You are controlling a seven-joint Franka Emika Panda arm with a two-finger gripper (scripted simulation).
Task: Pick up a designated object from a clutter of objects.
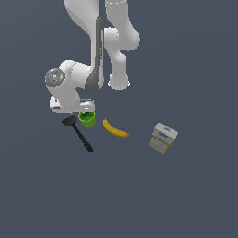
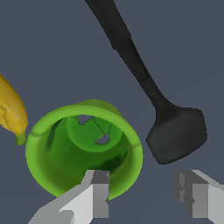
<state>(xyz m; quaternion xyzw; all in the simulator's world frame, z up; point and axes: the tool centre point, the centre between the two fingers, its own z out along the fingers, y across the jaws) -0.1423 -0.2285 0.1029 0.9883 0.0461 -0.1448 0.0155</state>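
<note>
Four objects lie mid-desk; the arm's jaws (image 2: 146, 194), apart, straddle the green cup's (image 2: 83, 148) near wall for a rim grasp, between spatula (image 2: 175, 133) and banana (image 2: 11, 111).

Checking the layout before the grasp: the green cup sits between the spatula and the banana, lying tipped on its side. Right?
Not quite. The green cup stands upright, mouth open upward, as the wrist view shows. It does sit between the spatula and the banana.
</note>
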